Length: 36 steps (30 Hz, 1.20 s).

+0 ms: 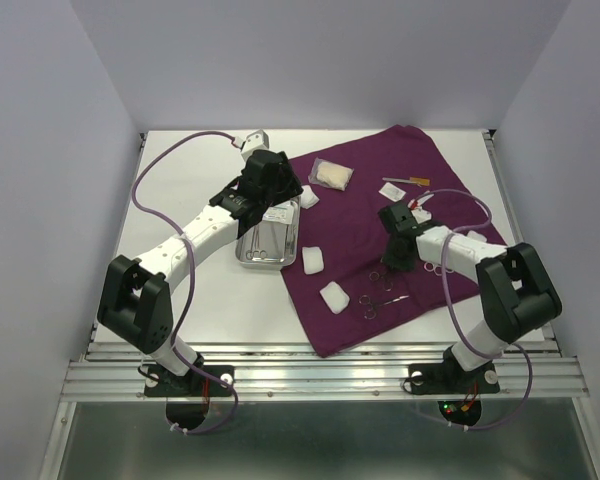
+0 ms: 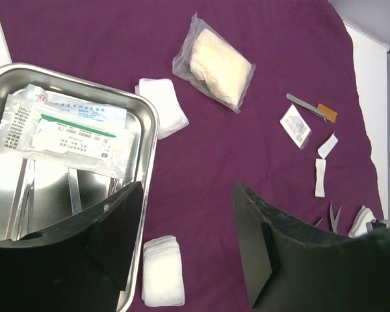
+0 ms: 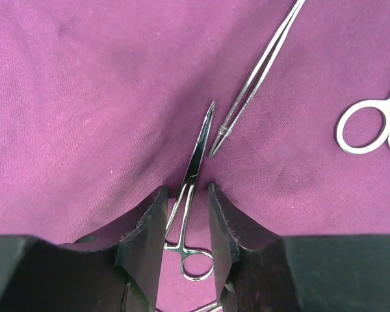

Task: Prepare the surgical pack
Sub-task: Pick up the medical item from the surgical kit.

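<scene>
Right gripper (image 3: 186, 190) straddles the ring-handled forceps (image 3: 194, 156) on the near right of the purple cloth (image 3: 84, 97). I cannot tell whether its narrow jaws pinch yet. Farther left, the left gripper (image 2: 188, 188) hangs wide and empty over the steel tray (image 2: 149, 123). This looks like instrument loading, and the next move calls for a firm pinch, then a lift to the tray.

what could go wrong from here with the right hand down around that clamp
The right hand straddles the clamp, whose tip lies almost against the tweezers; lifting or dragging it may knock them aside. Its fingers seem pressed into the cloth, which puckers there, so closing might pinch fabric too. The left hand hangs wide open above the tray rim; lowered, it could strike that rim.
</scene>
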Available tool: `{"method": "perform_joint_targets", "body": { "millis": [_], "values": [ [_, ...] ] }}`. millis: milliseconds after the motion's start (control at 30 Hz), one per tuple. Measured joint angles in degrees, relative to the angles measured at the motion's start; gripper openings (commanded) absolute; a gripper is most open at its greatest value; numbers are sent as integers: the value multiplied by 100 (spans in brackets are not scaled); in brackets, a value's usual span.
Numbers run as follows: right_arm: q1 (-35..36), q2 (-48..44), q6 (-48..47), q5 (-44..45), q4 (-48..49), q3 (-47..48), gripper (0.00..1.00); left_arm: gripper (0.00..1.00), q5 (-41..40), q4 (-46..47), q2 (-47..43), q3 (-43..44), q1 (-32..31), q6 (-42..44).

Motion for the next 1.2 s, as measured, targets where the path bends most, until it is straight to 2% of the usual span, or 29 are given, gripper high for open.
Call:
{"method": "perform_joint_targets", "body": {
  "millis": [33, 67, 167, 267, 867, 1067, 1200],
  "values": [
    [0, 24, -4, 2, 2, 22, 33, 67, 0, 0, 0, 0, 0, -2],
    [0, 48, -9, 17, 0, 44, 26, 67, 2, 2, 0, 0, 0, -2],
    [0, 96, -24, 42, 44, 79, 17, 68, 4, 2, 0, 0, 0, -2],
    [0, 101, -17, 48, 90, 79, 10, 67, 11, 2, 0, 0, 0, -2],
    [0, -699, -90, 59, -562, 9, 10, 67, 74, 4, 0, -9, 0, -2],
    [31, -695, -199, 20, -577, 68, 10, 68, 105, 4, 0, -9, 0, 0],
    [170, -326, -308, -35, -481, 573, 10, 69, 79, 0, -11, -31, 0, 31]
  ]
}}
